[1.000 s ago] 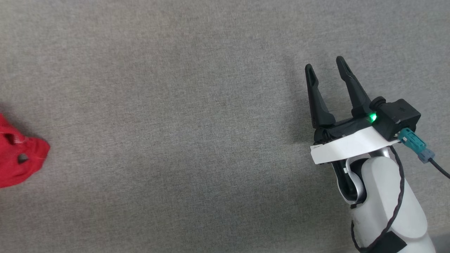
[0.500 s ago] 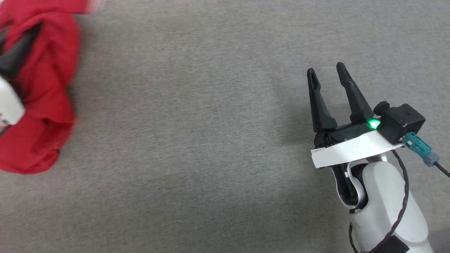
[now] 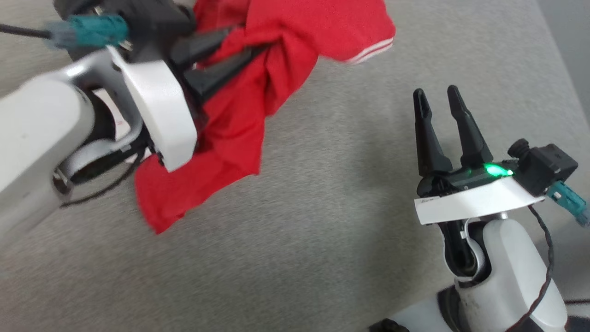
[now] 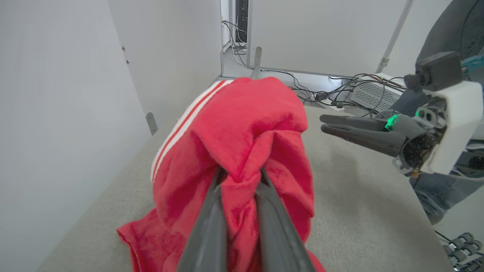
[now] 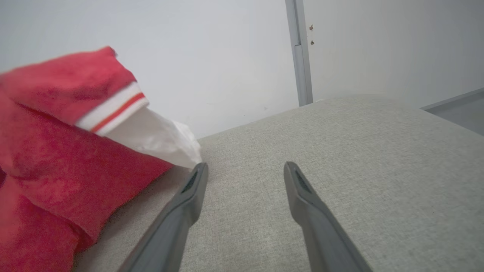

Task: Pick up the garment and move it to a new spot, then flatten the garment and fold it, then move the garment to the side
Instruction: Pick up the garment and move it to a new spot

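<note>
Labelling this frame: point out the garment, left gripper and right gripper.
garment [image 3: 239, 124], head view, red body fabric
left gripper [image 4: 242, 173], left wrist view, between the fingertips
right gripper [image 3: 435, 92], head view, between the fingertips

The right gripper [image 5: 245, 166] is pictured with its two dark fingers spread wide above a grey fabric surface [image 5: 370, 151]. The red garment [image 5: 53, 158] is seen bunched at the view's left, its red-and-white striped trim [image 5: 111, 107] and white cloth [image 5: 151, 139] shown close by one fingertip. A pale wall [image 5: 208, 56] and a grey post [image 5: 300, 56] are seen behind
</note>
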{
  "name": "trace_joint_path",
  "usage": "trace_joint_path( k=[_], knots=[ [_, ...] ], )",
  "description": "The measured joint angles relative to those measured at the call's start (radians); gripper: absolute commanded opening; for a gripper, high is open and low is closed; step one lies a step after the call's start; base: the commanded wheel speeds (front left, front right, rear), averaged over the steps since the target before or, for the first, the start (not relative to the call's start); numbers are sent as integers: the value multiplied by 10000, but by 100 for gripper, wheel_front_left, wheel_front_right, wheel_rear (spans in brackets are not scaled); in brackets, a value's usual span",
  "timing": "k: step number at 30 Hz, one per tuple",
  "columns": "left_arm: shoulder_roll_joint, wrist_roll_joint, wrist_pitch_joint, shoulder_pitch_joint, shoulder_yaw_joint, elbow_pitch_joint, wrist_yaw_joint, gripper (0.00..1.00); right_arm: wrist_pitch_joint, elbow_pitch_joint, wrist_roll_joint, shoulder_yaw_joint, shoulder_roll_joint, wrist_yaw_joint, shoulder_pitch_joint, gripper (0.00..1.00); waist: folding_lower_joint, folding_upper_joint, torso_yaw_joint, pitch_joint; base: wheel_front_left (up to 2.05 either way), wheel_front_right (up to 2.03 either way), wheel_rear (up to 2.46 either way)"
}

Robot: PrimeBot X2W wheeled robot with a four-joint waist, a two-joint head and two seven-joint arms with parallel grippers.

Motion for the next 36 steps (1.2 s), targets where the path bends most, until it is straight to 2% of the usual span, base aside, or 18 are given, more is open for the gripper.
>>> trace_joint_path(
  k=[3,11,17,24,25,26,28,29,30,36],
  knots=[
    [238,-261,357,169,-456,59,0,0,0,-52,328,50,0,0,204,100,0,0,-463,140,0,0,0],
    [1540,-460,1404,1244,-635,761,0,0,0,-213,1014,109,-4,0,686,100,0,0,-1429,416,0,0,0],
    [1772,-113,2468,1582,-462,1007,-4,0,0,-303,1204,247,-2,0,760,100,0,0,-1782,574,0,0,0],
    [1764,291,2911,1693,-299,1122,-17,0,0,-399,1233,280,0,0,755,100,0,0,-1930,636,0,0,0],
    [1743,318,2903,1697,-299,1149,-17,5,0,-405,1185,268,0,0,755,100,0,1,-1918,620,0,0,0],
    [1708,391,2857,1698,-309,1150,-17,25,0,-403,1158,240,0,0,755,100,0,0,-1890,594,0,0,0],
    [1597,311,2589,1694,-376,1216,-15,56,0,-393,1032,142,-2,0,755,100,0,0,-1769,536,0,0,0],
    [1540,267,2420,1677,-428,1235,-13,87,0,-378,940,96,-2,0,753,100,0,0,-1689,504,0,0,0],
    [1475,268,2259,1628,-476,1239,-12,100,0,-353,836,46,0,0,746,100,0,0,-1597,466,0,0,0],
    [1206,-232,765,1529,-637,1181,-2,100,0,-167,58,-309,6,0,522,100,0,0,-796,138,0,0,0]
  ],
)
